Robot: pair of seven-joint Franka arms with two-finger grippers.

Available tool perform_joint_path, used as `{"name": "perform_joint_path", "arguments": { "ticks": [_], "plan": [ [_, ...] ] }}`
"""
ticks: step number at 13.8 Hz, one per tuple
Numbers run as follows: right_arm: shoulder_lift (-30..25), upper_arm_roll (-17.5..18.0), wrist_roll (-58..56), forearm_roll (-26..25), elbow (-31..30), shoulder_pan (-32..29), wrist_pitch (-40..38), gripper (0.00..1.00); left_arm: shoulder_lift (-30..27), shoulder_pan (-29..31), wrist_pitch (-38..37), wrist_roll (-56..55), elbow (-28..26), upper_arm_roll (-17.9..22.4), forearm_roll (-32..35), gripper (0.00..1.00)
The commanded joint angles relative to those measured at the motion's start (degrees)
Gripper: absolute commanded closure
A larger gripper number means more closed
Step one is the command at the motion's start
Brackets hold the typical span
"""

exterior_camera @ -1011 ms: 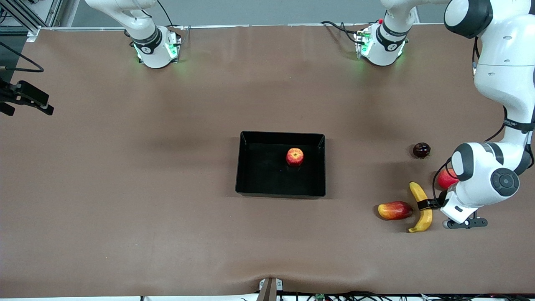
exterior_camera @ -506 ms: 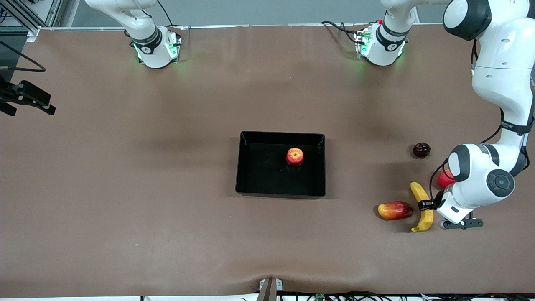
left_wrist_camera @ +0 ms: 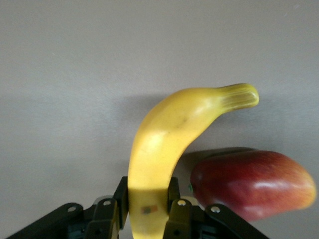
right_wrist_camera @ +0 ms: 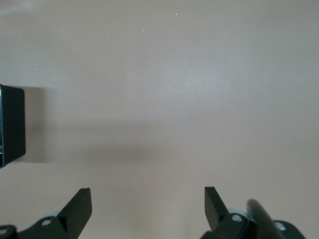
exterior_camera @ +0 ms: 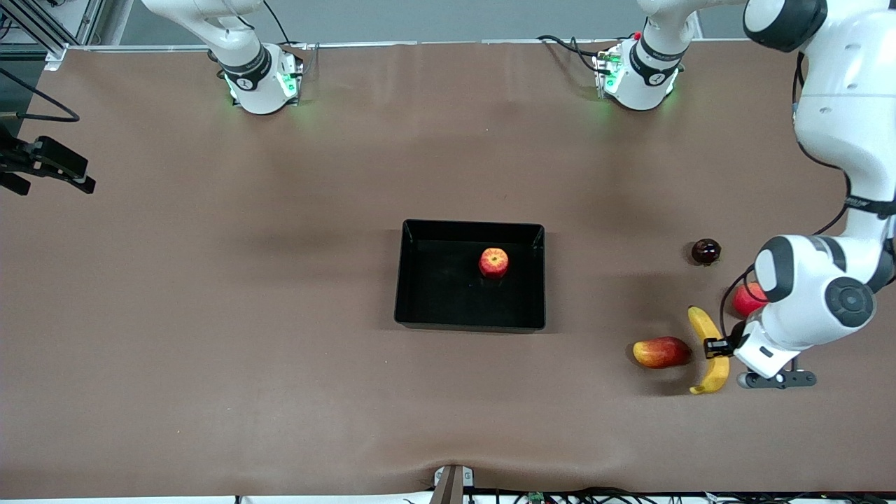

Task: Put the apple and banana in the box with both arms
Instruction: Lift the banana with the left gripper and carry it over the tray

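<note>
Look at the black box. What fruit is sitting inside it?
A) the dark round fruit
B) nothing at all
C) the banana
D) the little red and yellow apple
D: the apple sits alone inside the box, while the banana is out by the left arm's end of the table, pinched in the left tool.

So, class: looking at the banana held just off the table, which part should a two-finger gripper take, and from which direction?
Probably its thick middle, from straight above, fingers across the narrow width. The banana is held just off the table, with the mango-like fruit close beside it, so a low sideways approach looks crowded. The left gripper is shut on it there; the left wrist view shows the fingers straddling it.
</note>
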Motion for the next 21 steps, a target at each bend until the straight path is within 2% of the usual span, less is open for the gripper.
{"name": "perform_joint_path", "arguments": {
  "ticks": [1,6,10,16,21],
  "plan": [
    [0.39,-0.13,-0.2,-1.4,0.06,0.09,-0.13,0.0,-5.85,0.3,-4.81,0.06,-1.22,-0.3,0.82,1.0],
    [0.66,-0.21,-0.2,-1.4,0.14,-0.35,0.22,0.0,-11.83,-2.77,-10.6,-1.61,-0.96,-0.48,0.74,1.0],
    [0.66,-0.21,-0.2,-1.4,0.14,-0.35,0.13,0.0,-15.97,-8.56,-15.97,-9.32,-0.96,-0.65,0.65,1.0],
    [0.92,-0.21,-0.2,-1.4,0.23,-0.35,0.22,0.0,-15.89,-13.14,-16.77,-26.91,-0.96,-6.27,0.65,1.0],
    [1.01,-0.21,-0.2,-1.4,0.23,-0.44,0.22,0.0,-11.59,-23.42,-15.72,-43.6,-0.79,-6.28,0.82,1.0]
  ]
}}
